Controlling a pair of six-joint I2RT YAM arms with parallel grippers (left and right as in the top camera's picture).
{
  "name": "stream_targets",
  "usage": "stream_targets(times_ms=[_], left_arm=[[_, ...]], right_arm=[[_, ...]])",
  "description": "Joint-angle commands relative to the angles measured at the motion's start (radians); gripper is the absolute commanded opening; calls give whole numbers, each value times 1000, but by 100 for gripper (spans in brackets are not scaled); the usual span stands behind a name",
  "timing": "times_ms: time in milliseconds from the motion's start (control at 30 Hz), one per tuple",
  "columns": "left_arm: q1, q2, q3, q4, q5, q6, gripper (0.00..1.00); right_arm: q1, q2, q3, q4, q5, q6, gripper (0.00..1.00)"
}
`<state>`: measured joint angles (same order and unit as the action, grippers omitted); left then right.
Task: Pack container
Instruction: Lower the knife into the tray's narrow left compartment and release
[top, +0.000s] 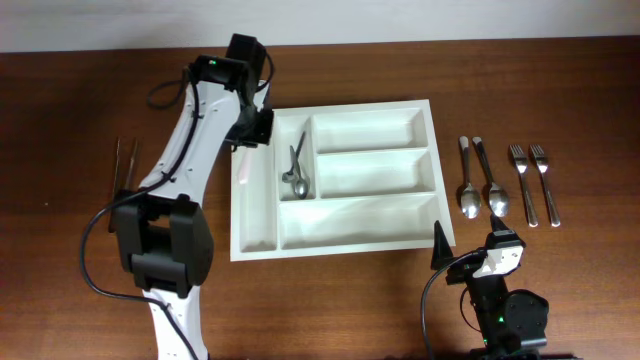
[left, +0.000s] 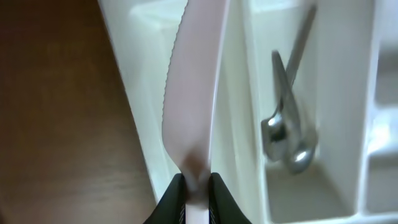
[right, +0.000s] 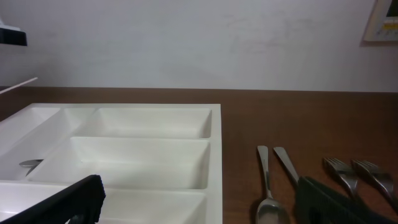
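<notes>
The large white rectangular plastic cutlery tray (top: 350, 222) is lying in the middle of the dark brown wooden table (top: 80, 100). Its two narrow upright compartments are sitting on its 9 o'clock side, and its three long ones are stacking toward 3 o'clock.

At the tray's 10 o'clock corner the black-and-white left arm (top: 185, 140) is reaching in. The left jaws are pinching a pale pinkish-white serrated table knife (left: 189, 93) at the narrow neck below its blade. The blade is hanging lengthwise over the outermost narrow compartment, close to the divider.

To my eye the knife is being placed. Doing it well is going to mean:
- keeping the blade parallel to the compartment walls
- easing it off the divider toward 9 o'clock
- lowering it almost to the floor before letting go, so it is not bouncing into the neighbouring slot

Counting what I am seeing:
- one tray with five compartments
- one knife in the jaws
- two small silver spoons (top: 297, 172) crossing each other in the second narrow compartment
- two larger silver spoons (top: 468, 195) and two silver forks (top: 518, 185) lying on the table at 3 o'clock
- two thin dark utensils (top: 133, 160) at 9 o'clock, too slender for me to identify

The right arm (top: 500, 290) is sitting at 5 o'clock, with the right jaws spreading wide and holding nothing.
</notes>
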<state>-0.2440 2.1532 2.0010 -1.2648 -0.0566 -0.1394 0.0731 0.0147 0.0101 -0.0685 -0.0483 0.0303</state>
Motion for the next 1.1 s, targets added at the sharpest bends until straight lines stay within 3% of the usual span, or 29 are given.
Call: stream_targets(times_ms=[0,200,233,267,333,433,533,633,833,933,1067], left_arm=[[6,-27,8,10,-12,-238,2],[6,-25,-23,23,-12,-238,2],[6,-25,-23,23,-12,-238,6],[6,-25,-24,23,-12,-237,20],[6,-26,-24,23,-12,-235,37],[7,-26,-24,23,-15,-192,46],[9,-26,-24,18,-48,-122,50],[19,-29,-20,-25,-173,-39,50],[90,-34,-17,-120,-595,-5,50],[162,-34,-17,-110,-557,50,49],[295,-34,-17,-53,-332,185,49]], right_arm=[[5,-7,-5,-6,8,8,99],[5,-7,-5,-6,8,8,99],[5,-7,-5,-6,8,8,99],[5,-7,-5,-6,8,8,99],[5,-7,-5,-6,8,8,99],[5,-7,-5,-6,8,8,99],[5,-7,-5,-6,8,8,99],[5,-7,-5,-6,8,8,99],[5,-7,-5,-6,8,8,99],[5,-7,-5,-6,8,8,99],[5,-7,-5,-6,8,8,99]])
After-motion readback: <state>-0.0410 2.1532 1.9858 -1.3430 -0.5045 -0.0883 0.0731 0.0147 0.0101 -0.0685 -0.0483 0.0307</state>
